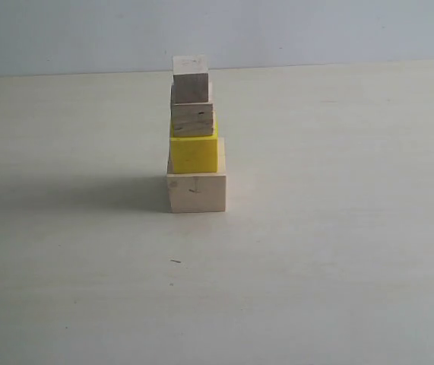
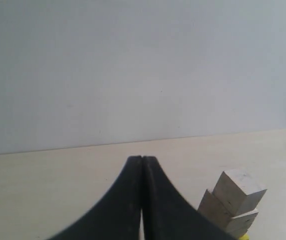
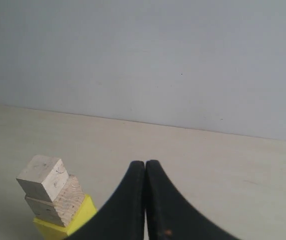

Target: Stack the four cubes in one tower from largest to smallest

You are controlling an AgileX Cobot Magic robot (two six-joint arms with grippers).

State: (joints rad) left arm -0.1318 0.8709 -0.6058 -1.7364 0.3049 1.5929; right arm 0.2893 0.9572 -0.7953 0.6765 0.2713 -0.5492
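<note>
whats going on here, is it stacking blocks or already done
Nothing is being handled right now. One tower stands on the table: large pale wood cube at the bottom, then yellow cube, plywood cube, small pale wood cube on top. The left claw and right claw are both shut, empty, and clear of it.

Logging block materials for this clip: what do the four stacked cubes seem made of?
Bottom cube: pale bare wood, faint grain, matte. Yellow cube: uniform bright coat, probably painted wood; core unseen. Third cube: plywood-like, layered bands on its face. Top cube: pale unfinished wood, likely.
</note>
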